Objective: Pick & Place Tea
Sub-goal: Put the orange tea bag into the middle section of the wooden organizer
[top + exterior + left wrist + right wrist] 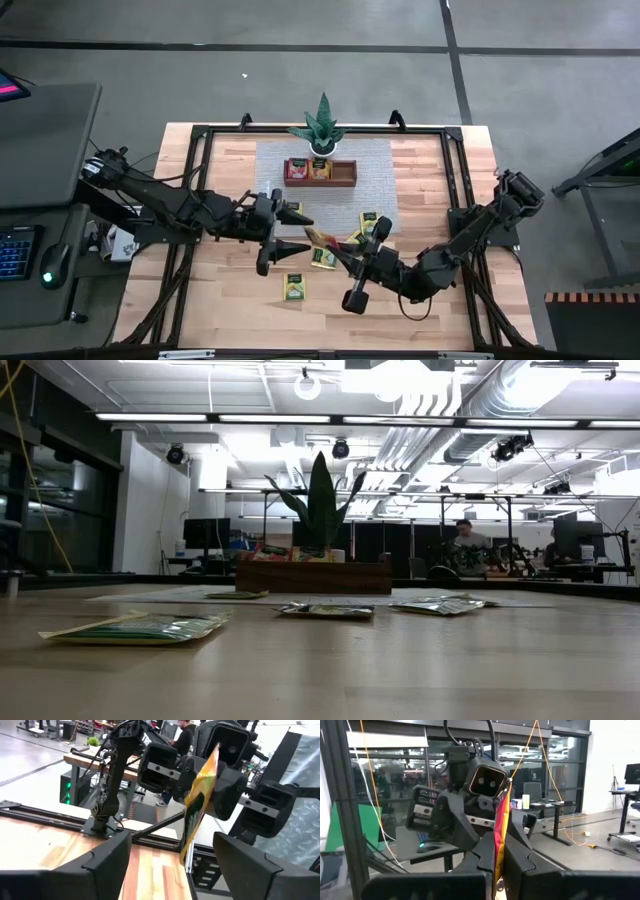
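My right gripper point(337, 249) is shut on an orange-and-yellow tea packet point(320, 238), raised above the table's middle. In the left wrist view the packet point(200, 800) shows its face at a slant. My left gripper point(300, 232) faces it from the table's left, open. Its fingers point(100, 862) stand on either side of the packet's free end without touching it. Several green and yellow tea packets point(295, 288) lie flat on the table. The wooden tray point(320, 172) at the far middle holds red and yellow packets. My right gripper pinches one end of the packet point(500, 851) between its two fingers. The fingers come about level from the table's right side. The packet stands on edge, lifted clear of the table, and sticks out toward my left gripper.
A spiky green potted plant point(322, 130) stands just behind the tray on a grey mat point(275, 165). More packets point(370, 222) lie under and beside my right arm. A black frame point(455, 180) rims the table. People sit at desks in the room beyond point(465, 535).
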`<move>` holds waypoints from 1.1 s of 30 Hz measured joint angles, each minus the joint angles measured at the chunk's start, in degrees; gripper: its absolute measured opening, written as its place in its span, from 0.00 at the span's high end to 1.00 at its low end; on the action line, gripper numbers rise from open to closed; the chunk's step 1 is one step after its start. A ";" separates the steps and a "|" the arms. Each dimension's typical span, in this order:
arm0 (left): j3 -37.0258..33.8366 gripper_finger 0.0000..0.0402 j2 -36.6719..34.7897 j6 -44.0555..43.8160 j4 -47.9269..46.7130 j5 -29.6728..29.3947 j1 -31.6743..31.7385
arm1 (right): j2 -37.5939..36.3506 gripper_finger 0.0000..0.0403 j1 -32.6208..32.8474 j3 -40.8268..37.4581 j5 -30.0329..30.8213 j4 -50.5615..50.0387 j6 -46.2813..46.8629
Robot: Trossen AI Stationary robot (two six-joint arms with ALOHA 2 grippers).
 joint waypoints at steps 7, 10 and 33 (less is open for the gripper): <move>0.00 0.31 0.05 -1.50 0.05 0.77 0.00 | 0.00 0.98 -0.49 0.00 -0.73 0.08 0.81; 0.02 0.35 1.16 -1.89 0.91 0.92 0.00 | 0.00 0.98 -1.40 0.00 -2.91 -0.27 2.24; 0.00 0.98 1.33 -2.34 2.03 -1.71 -0.02 | 0.00 0.98 -2.77 0.00 -4.11 -1.71 3.70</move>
